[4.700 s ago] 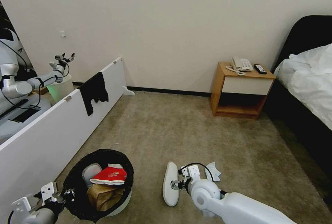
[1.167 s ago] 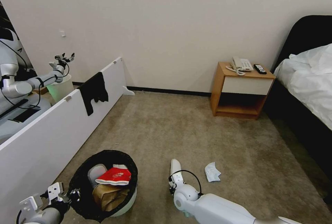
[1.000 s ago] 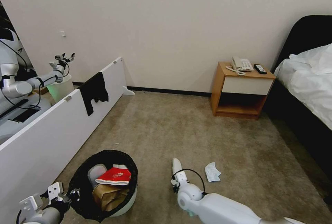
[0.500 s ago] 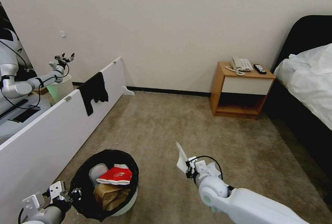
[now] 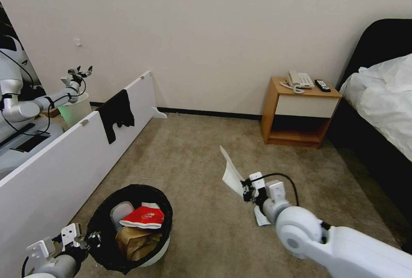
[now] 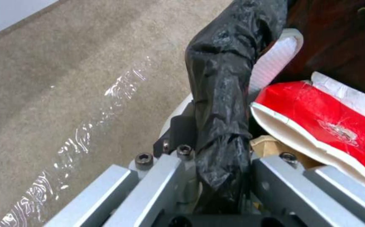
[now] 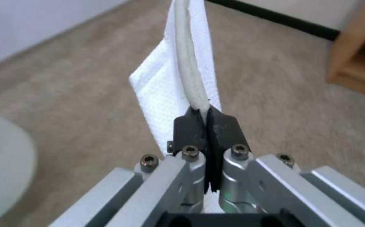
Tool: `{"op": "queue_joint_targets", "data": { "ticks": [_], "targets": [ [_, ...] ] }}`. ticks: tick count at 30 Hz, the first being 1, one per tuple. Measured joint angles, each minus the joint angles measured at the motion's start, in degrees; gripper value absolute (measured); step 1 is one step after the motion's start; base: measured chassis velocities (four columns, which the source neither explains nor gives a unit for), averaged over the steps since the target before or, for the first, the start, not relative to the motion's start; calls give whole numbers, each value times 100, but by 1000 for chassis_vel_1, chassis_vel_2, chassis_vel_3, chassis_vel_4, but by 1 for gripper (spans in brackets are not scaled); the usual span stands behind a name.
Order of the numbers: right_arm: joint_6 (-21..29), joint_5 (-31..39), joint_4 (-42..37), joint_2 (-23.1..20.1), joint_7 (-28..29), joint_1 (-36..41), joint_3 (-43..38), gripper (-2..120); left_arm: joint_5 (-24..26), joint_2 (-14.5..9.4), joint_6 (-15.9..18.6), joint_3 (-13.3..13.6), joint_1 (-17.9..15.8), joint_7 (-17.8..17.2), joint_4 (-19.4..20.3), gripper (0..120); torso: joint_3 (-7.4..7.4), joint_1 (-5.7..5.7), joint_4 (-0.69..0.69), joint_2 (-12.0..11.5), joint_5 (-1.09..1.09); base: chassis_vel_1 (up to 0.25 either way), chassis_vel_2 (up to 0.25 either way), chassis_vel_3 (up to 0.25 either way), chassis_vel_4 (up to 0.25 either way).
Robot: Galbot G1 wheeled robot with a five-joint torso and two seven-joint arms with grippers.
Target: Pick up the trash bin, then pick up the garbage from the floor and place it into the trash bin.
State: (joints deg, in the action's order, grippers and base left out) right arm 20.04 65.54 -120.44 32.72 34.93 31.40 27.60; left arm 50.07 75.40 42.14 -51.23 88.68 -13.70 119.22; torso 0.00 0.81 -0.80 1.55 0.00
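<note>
White slipper [image 5: 228, 169], centre of the head view, held clear of the carpet [image 5: 189, 157] by the right gripper [image 5: 246, 188], whose fingers are pressed together on one thin edge of it; in the right wrist view the slipper [image 7: 186, 63] stands edge-on above the dark pads [image 7: 222, 124], sole rim and soft upper meeting at the pinch. Judged light and limp: the flat sole gives some stiffness, but the fabric looks thin enough to flop or twist about so narrow a grip, so a hold at the firmer rim, as here, appears sounder than one on the loose upper. Trash bin [image 5: 159, 250], lower left of the head view, is a white pail lined with a black bag [image 5: 96, 222]; inside lie a red packet [image 5: 142, 218], a brown paper bag [image 5: 133, 241] and a pale rounded item, probably the other slipper [image 5: 119, 212]. The left gripper [image 5: 86, 240] pinches the bag-covered rim, as the left wrist view shows, with black film [image 6: 222, 104] bunched between its fingers beside the red packet [image 6: 329, 123]. The bin should be light but its film slippery. Whether the bin rests on the carpet or is lifted cannot be told. A pale scrap [image 5: 259, 218] lies on the carpet below the right gripper, mostly hidden by the arm, perhaps a mask. The bin's bottom is concealed by its contents.
</note>
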Motion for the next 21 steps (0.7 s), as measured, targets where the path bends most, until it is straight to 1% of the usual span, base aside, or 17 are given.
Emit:
{"op": "queue_joint_targets", "data": {
  "ticks": [3,4,7,14,18,21],
  "targets": [
    [38,139,-430,-291,-135,-160,-31,0,-11,-8,0,28,1,0,17,1,0,0,0,0,0,0,0,0,0],
    [38,139,-430,-291,-135,-160,-31,0,-11,-8,0,28,1,0,17,1,0,0,0,0,0,0,0,0,0],
    [78,228,-749,-444,-201,-314,-38,0,-28,-2,0,54,-2,-1,39,1,0,0,0,0,0,0,0,0,0],
    [72,509,-1104,-585,-373,-516,-131,0,-44,-24,0,87,-5,-1,73,1,0,0,0,0,0,0,0,0,0],
    [40,660,-1244,-608,-518,-607,-184,0,-50,-27,0,94,-9,-1,77,1,0,0,0,0,0,0,0,0,0],
    [39,785,-1373,-585,-646,-840,-152,0,-66,-27,0,108,-15,-1,77,1,0,0,0,0,-1,0,0,0,0]
  ]
}}
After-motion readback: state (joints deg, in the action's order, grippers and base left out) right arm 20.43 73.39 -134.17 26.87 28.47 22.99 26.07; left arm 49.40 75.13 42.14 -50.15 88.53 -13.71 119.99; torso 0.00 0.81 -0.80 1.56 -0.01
